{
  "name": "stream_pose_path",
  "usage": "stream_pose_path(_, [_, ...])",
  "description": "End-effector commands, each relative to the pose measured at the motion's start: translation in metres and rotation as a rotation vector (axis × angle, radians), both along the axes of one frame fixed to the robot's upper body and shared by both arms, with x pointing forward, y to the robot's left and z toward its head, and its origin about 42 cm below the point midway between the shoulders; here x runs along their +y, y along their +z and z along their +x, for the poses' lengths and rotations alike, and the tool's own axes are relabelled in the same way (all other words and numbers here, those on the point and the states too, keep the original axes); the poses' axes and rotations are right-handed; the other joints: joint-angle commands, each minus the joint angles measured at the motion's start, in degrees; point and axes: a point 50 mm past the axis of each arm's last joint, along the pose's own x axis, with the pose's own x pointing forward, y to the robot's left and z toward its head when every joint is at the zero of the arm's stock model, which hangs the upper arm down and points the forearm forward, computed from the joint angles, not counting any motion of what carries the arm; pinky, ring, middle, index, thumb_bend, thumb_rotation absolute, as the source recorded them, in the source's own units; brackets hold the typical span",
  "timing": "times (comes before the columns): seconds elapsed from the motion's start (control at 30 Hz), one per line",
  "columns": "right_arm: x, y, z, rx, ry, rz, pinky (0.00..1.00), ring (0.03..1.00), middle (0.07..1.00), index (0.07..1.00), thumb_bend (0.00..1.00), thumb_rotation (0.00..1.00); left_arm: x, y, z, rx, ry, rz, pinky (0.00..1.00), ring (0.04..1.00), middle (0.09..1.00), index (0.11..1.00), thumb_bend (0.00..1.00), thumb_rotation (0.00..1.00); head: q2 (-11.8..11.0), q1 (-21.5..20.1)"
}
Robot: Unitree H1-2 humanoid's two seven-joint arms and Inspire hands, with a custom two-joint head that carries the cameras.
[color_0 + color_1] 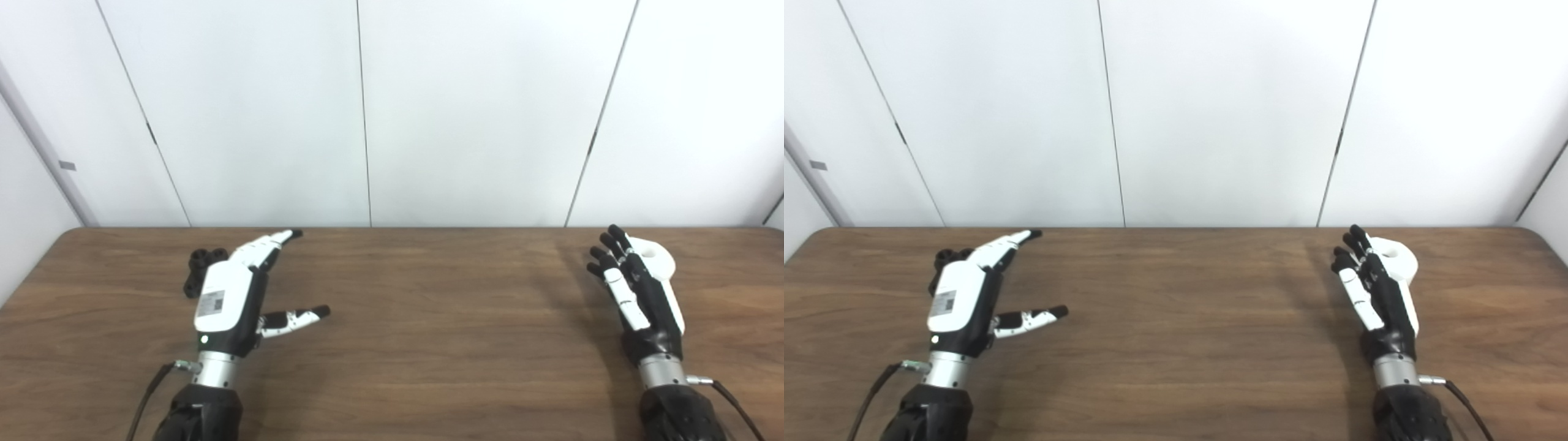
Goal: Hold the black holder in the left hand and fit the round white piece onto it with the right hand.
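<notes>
Nothing of the task is done yet, as far as I can judge. My left hand (229, 300) hovers over the tabletop (429, 318) with its fingers stretched out and spread, thumb held apart, and it holds nothing. The black holder (199, 269) lies on the tabletop just behind and to the outer side of that hand, partly hidden by it; I cannot tell whether the hand touches it, but the fingers are not closed around it.

Well away from the holder, far across the tabletop, my right hand (637, 294) stands edge-on with its fingers extended and only slightly curled, and it grips nothing. The round white piece (658, 260) sits right behind that hand, farther from the holder than the hand itself, close against the fingers; whether they touch is unclear.

So both grasps remain: I judge the left hand must first close on the holder and lift it, the right must take the white piece, and then the two must be brought together over the wide bare stretch between them and fitted.
</notes>
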Motion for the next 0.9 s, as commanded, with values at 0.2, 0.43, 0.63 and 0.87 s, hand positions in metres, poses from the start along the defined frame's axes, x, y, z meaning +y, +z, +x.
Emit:
stream_pose_path(0.2, [0.005,-0.009,-0.005,0.012,-0.005,0.004,0.85,0.890,0.926,0.927,0.37,0.64,0.020,0.029,0.012,-0.125,0.110,0.114,0.90,0.901,0.871,0.854,0.96,0.42,-0.7,1.5])
stream_pose_path(0.43, [0.000,-0.011,-0.005,0.005,-0.001,0.005,0.84,0.887,0.925,0.927,0.37,0.64,0.033,0.031,0.016,-0.129,0.174,0.132,0.93,0.931,0.917,0.903,0.98,0.46,-1.0,2.1])
stream_pose_path(0.63, [-0.005,-0.016,-0.002,0.010,-0.001,-0.001,0.84,0.891,0.933,0.939,0.34,0.64,0.045,0.029,0.019,-0.133,0.231,0.142,0.94,0.944,0.935,0.927,0.99,0.45,-1.7,3.7])
stream_pose_path(0.87, [-0.010,-0.022,0.001,0.012,0.002,0.021,0.85,0.897,0.937,0.935,0.38,0.66,0.065,0.027,0.018,-0.120,0.299,0.111,0.96,0.954,0.957,0.957,0.99,0.48,-1.9,4.6])
